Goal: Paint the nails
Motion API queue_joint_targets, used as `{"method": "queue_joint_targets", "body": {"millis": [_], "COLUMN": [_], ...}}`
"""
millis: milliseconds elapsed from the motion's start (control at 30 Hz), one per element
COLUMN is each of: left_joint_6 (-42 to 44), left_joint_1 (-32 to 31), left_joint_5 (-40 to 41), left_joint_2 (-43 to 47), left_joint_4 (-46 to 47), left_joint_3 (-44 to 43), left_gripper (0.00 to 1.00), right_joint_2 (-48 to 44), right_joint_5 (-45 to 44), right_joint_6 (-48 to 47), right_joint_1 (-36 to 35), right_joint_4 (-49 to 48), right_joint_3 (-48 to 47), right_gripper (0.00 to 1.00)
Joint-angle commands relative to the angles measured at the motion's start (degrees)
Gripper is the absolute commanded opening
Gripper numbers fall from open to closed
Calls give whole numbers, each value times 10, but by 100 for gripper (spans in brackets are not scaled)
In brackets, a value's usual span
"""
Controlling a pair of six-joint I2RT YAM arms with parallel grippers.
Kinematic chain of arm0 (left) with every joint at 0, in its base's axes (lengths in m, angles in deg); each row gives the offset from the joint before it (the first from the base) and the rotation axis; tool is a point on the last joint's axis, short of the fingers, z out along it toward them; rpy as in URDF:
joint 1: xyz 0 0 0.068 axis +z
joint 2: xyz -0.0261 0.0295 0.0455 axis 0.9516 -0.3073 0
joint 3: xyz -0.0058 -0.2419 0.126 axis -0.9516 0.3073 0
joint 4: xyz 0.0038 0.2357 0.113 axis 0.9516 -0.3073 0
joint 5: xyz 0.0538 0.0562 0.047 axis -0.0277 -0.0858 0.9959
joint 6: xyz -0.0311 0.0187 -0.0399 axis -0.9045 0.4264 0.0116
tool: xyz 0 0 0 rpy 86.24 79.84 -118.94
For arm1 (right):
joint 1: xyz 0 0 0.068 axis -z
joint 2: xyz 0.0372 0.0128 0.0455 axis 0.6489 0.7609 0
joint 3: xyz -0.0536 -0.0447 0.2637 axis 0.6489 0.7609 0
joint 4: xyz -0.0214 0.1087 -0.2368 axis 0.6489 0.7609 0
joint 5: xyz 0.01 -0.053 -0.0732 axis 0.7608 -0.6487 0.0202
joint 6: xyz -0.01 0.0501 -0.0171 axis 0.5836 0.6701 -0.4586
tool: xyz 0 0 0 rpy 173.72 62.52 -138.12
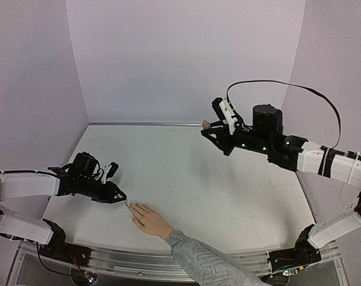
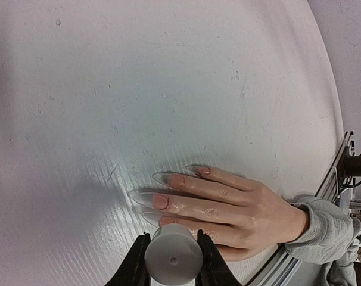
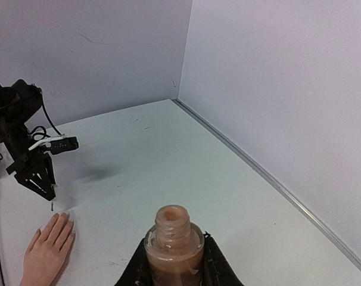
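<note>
A light-skinned hand with a grey patterned sleeve lies flat on the white table, fingers pointing far-left. Its nails are long and clear-tipped with pinkish bases. My left gripper is shut on a white brush cap and hovers over the fingertips; the brush itself is hidden behind the cap. From above, that gripper sits just left of the fingertips. My right gripper is shut on an open bottle of pinkish polish, held upright above the far right of the table.
Lilac walls close the table at the back and sides. A metal rail runs along the near edge under the sleeve. The right arm's black cable loops above it. The hand also shows in the right wrist view.
</note>
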Motion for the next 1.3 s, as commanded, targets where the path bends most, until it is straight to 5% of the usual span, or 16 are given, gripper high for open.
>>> {"method": "queue_joint_targets", "body": {"millis": [0,1267], "left_joint_6": [-2,-2], "left_joint_1": [3,12], "left_joint_5": [-12,-38], "left_joint_2": [-14,-49], "left_joint_4": [28,69], "left_joint_3": [-28,-19], "left_gripper": [0,0], "right_joint_2": [2,13], "right_joint_5": [13,15], "right_joint_6": [-5,-2], "right_joint_1": [5,9], "right_joint_4": [-27,-22], "right_joint_3": [-15,-15], "right_gripper": [0,0]}}
